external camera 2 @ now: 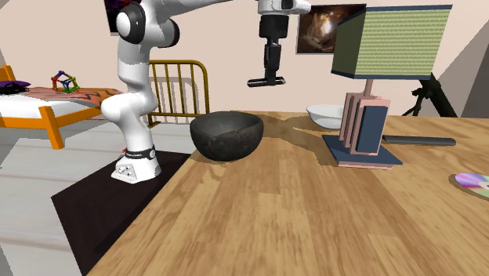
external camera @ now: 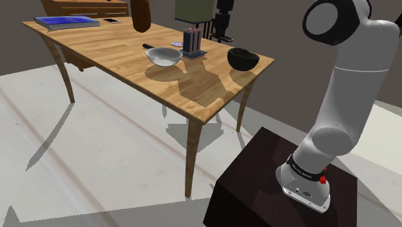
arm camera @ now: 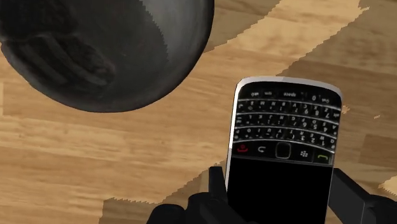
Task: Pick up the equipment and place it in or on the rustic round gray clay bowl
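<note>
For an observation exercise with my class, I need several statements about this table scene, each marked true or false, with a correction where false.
1. The all-black two-finger gripper clasps a black keypad phone between its fingers. True.
2. The phone lies inside the dark grey round bowl. False: it is held in the air, outside the bowl.
3. The dark grey round bowl stands on the wooden table. True.
4. The rainbow-sheened disc lies in the pale white bowl. False: it lies flat on the table, apart from that bowl.
</note>
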You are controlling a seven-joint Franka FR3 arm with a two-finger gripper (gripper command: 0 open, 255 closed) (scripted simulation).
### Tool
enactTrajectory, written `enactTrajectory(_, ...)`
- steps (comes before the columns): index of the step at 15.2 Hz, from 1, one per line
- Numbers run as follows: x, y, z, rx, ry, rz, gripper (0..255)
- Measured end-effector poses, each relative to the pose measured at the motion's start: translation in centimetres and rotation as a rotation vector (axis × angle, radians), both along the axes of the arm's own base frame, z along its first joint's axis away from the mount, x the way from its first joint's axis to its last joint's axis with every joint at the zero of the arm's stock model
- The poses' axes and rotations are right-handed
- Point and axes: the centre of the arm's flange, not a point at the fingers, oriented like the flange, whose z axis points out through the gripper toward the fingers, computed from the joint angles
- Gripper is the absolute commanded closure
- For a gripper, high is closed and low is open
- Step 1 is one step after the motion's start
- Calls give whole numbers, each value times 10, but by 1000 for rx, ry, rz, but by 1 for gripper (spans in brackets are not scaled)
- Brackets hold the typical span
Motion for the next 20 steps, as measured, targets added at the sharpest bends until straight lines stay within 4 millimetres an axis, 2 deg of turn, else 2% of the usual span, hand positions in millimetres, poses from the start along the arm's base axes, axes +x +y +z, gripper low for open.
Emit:
enactTrajectory(6, -32, -66, 4, -1, 0, 0, 255)
enactTrajectory(9, -55, -102, 8, -1, 0, 0, 255)
enactTrajectory(12, -72, -136, 4, -1, 1, -1, 255)
enactTrajectory(14, -76, -144, -1, 0, 0, 0, 255)
enactTrajectory(20, -77, -148, -32, 0, 1, 1, 255)
